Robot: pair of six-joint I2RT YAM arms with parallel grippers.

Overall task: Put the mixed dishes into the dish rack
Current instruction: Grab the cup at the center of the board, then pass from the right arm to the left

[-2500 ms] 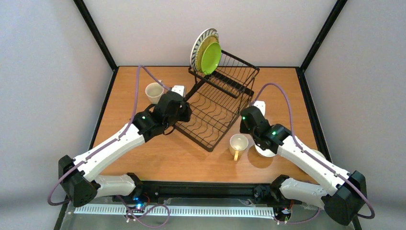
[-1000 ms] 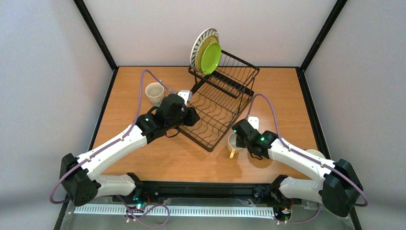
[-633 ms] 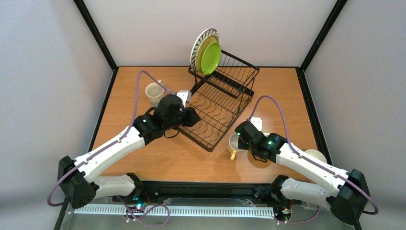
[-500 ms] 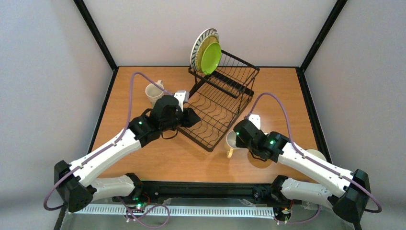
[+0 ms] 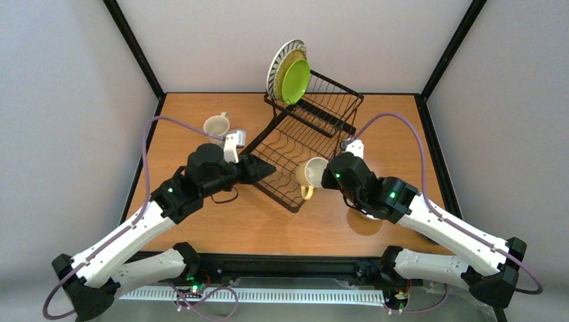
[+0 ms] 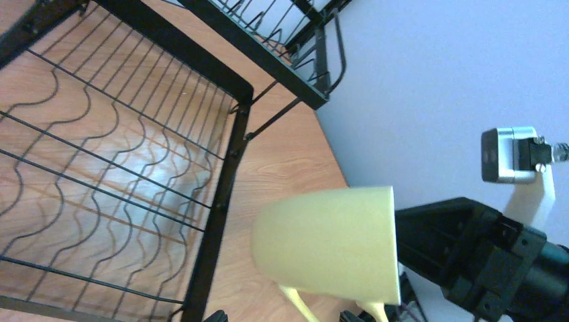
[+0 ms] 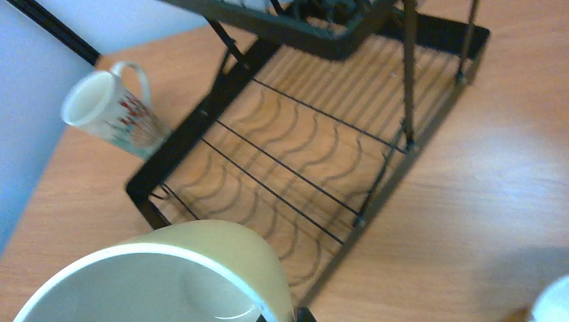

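The black wire dish rack (image 5: 315, 127) stands at mid-table; its flat tray shows in both wrist views (image 6: 231, 161) (image 7: 221, 100). A striped plate (image 5: 280, 59), a bamboo plate (image 5: 289, 64) and a lime-green plate (image 5: 296, 80) stand upright in its basket. My right gripper (image 5: 325, 176) (image 7: 285, 315) is shut on the rim of a pale yellow mug (image 5: 308, 174) (image 7: 168, 282), held tilted on its side above the tray's near corner. My left gripper (image 5: 262, 169) (image 6: 280, 316) is open and empty at the tray's left edge, pointing at that mug (image 6: 329, 248). A floral mug (image 5: 216, 125) (image 7: 111, 111) stands left of the rack.
A small white dish (image 7: 553, 302) lies on the table by the right arm, mostly hidden. Purple cables arc above both arms. Black corner posts and pale walls close in the table on three sides. The right wrist's camera block (image 6: 506, 154) faces the left gripper.
My right gripper has lifted the yellow mug off the table and swung it left over the tray's near corner, tipped sideways. The left arm drew back leftward and its jaws widened.
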